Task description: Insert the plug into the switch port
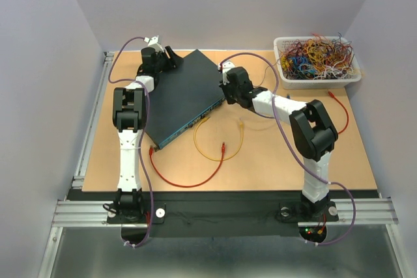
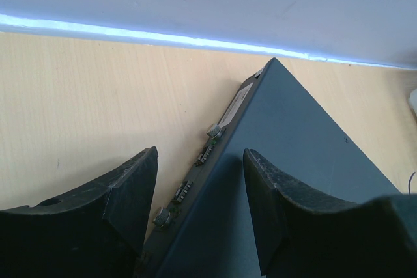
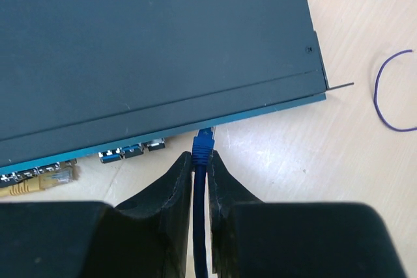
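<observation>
A white mesh basket (image 1: 319, 81) sits well beyond and to the right of the right pincer (image 3: 201, 159), heaped with tangled coloured wires (image 1: 318, 55). That pincer is pinched narrow on a blue plug (image 3: 204, 142), with the cable trailing back between its fingers. Straight ahead of its tips, the plug's nose meets the teal front edge of the flat dark switch (image 3: 150, 43). The switch port there is hidden under the overhang, so I cannot tell whether the plug is seated. Left of the tips are other ports (image 3: 133, 152) and a yellow plug (image 3: 29, 185). To the right is bare table (image 3: 293, 161) and a purple wire loop (image 3: 376, 92). The left pincer (image 2: 201, 155) gapes wide, straddling the switch's rear edge.
</observation>
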Tool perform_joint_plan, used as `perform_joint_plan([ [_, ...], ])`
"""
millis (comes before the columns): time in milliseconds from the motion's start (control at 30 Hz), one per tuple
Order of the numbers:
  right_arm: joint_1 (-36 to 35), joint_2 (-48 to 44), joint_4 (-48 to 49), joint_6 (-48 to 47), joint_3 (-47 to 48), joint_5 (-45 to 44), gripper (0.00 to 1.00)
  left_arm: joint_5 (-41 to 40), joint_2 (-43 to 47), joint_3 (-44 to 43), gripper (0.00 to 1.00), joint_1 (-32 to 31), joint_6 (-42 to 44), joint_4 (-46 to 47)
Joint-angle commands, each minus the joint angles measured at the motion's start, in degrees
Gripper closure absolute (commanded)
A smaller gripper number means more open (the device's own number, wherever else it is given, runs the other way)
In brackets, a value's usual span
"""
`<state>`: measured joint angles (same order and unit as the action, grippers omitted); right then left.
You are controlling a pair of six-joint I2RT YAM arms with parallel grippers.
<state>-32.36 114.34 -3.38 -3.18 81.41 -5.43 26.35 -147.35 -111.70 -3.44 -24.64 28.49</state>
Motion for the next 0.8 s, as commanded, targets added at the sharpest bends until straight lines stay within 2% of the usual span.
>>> perform_joint_plan([
  [0,-1.0,-3.1,7.8,0.3,3.3,2.1,1.00,6.5,1.1,1.4,0.35,-4.6,-3.7,-7.1],
  [333,-1.0,-4.2,8.1,0.7,0.4,1.1,1.00,6.5,1.0,1.1,0.36,-4.6,-3.7,-7.4],
  [533,-1.0,-5.5,9.5,1.9,-7.0,-1.2,1.00,6.7,0.9,1.0,0.36,-4.6,-3.6,-7.5],
  [767,-1.1,-5.7,12.6,8.0,-16.4,3.0,1.00,6.9,0.7,0.7,0.36,-4.6,-3.6,-7.7],
])
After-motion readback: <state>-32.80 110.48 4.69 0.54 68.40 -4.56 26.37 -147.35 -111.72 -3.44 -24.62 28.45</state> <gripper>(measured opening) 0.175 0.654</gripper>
